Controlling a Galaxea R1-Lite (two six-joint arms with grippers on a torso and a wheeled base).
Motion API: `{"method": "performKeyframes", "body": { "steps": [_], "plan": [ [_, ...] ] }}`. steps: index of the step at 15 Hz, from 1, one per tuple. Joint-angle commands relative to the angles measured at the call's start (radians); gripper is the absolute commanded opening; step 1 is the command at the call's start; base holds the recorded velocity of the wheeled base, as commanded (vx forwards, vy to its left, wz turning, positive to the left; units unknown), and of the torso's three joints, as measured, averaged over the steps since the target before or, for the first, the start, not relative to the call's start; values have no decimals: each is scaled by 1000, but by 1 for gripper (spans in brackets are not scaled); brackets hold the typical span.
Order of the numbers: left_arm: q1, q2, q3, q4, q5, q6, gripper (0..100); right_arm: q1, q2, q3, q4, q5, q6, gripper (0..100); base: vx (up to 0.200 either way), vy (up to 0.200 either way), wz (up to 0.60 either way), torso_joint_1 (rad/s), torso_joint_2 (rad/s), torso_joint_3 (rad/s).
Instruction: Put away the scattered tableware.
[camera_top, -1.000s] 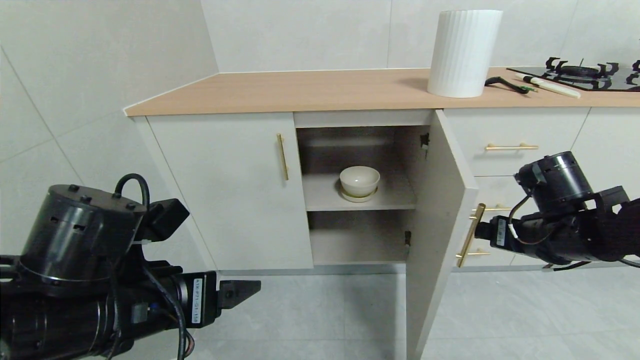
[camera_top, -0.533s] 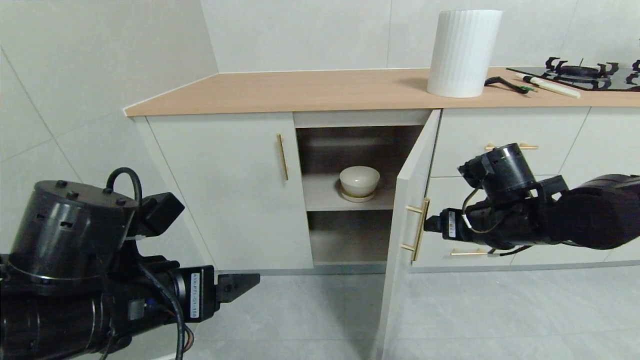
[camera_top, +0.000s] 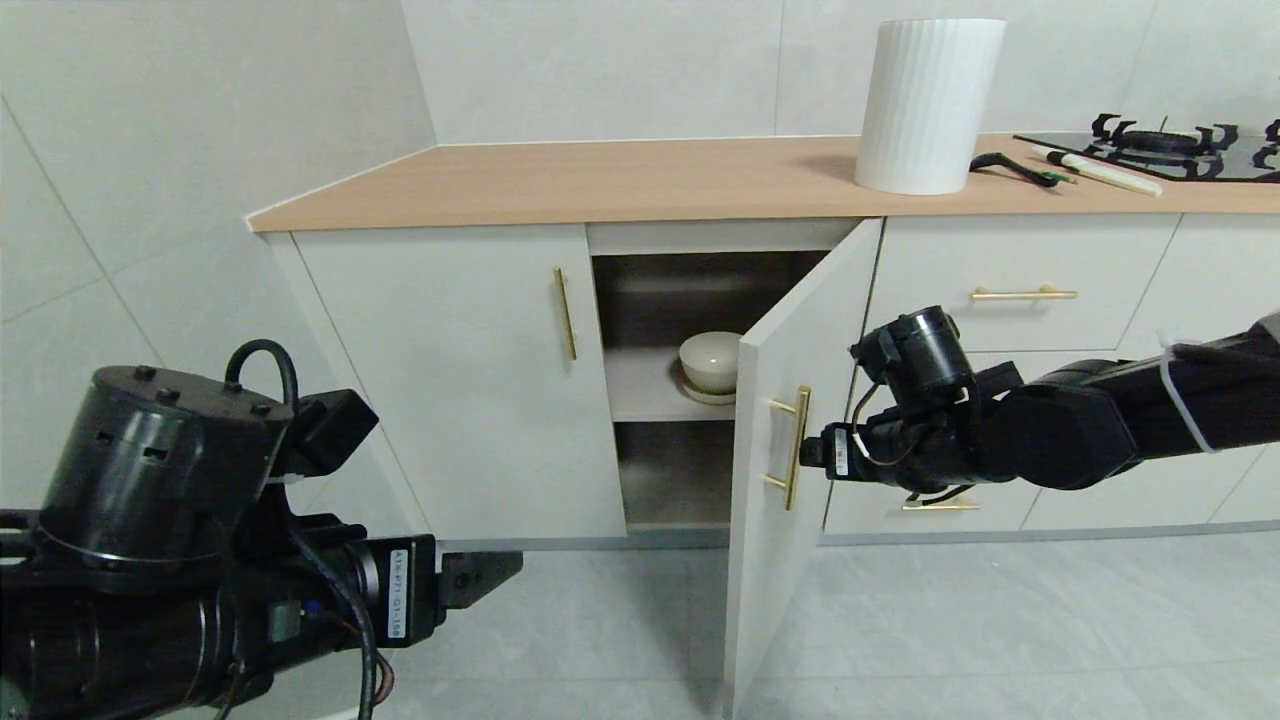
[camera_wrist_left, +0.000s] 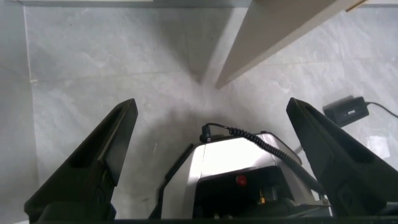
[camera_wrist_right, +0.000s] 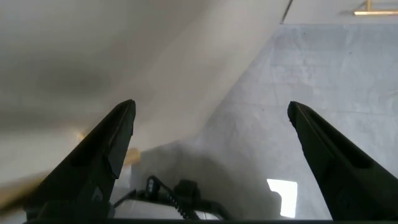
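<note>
Right gripper (camera_wrist_right: 210, 109) is holding its fingers wide apart, with the door (camera_top: 765, 480) handle (camera_top: 790, 450) just ahead of them; contact is hard to make out. The door is hiding half the bowl (camera_top: 705, 362), which is sitting on the shelf (camera_top: 650, 395) beyond. Left gripper (camera_wrist_left: 211, 106) fingers are gaping over the floor (camera_wrist_left: 155, 74).

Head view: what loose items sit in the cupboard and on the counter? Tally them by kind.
Bowl: 1
Plate under it: 1
Ribbed jar: 1
Utensils by the hob: 2 (black, pale)
Total: 5
</note>
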Motion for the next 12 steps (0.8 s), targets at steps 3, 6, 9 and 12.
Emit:
{"method": "performKeyframes", "body": {
  "steps": [3,6,9,12],
  "plan": [
    [-6,6,0,-1,8,-1,100,0,57,1,-55,-3,4,100,0,0,0,0,0,0],
    [-8,6,-2,-1,10,-1,100,0,74,-2,-101,-7,7,100,0,0,0,0,0,0],
    [-8,12,0,-7,18,-1,100,0,86,-2,-132,-9,29,100,0,0,0,0,0,0],
    [-8,12,0,-7,30,-1,100,2,87,-3,-133,-7,35,100,133,0,0,0,5,0]
  ]
}}
